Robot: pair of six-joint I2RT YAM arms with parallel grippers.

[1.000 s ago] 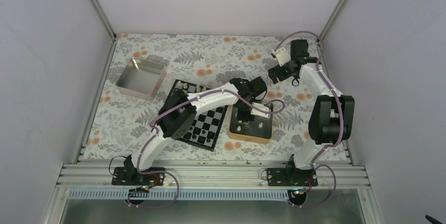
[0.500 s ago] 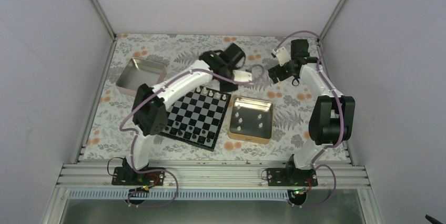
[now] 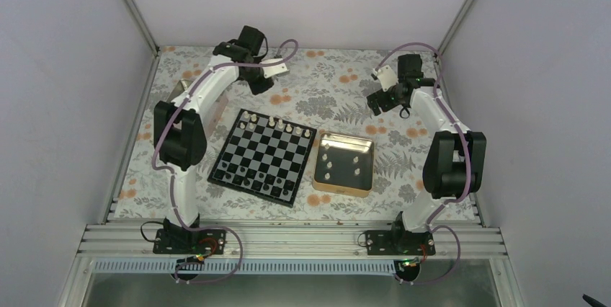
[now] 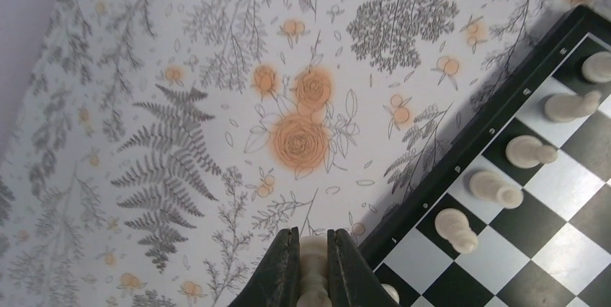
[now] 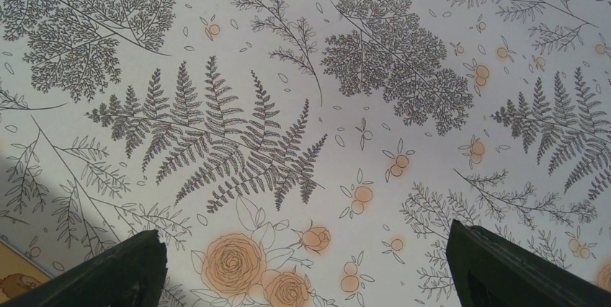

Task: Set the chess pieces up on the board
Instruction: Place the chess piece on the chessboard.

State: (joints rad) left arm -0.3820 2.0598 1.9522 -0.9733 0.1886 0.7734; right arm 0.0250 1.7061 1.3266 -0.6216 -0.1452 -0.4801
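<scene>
Pinching cream chessman [image 4: 314, 282] lengthwise in left gripper [image 4: 313, 238], just beyond far rim of board [image 4: 472, 134]; right gripper [image 5: 305, 231] gaping, empty, farther off.

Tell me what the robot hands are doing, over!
Left gripper shut on a white chess piece, over the cloth near the board. Right gripper open, empty. More white pieces waiting in the gold tin. Nothing blocking.

Between my matt dark fingers [image 4: 282, 279] sits a smooth cream chess piece [image 4: 313, 272], by the glossy board [image 4: 575, 177] and matt printed cloth [image 4: 180, 105].
</scene>
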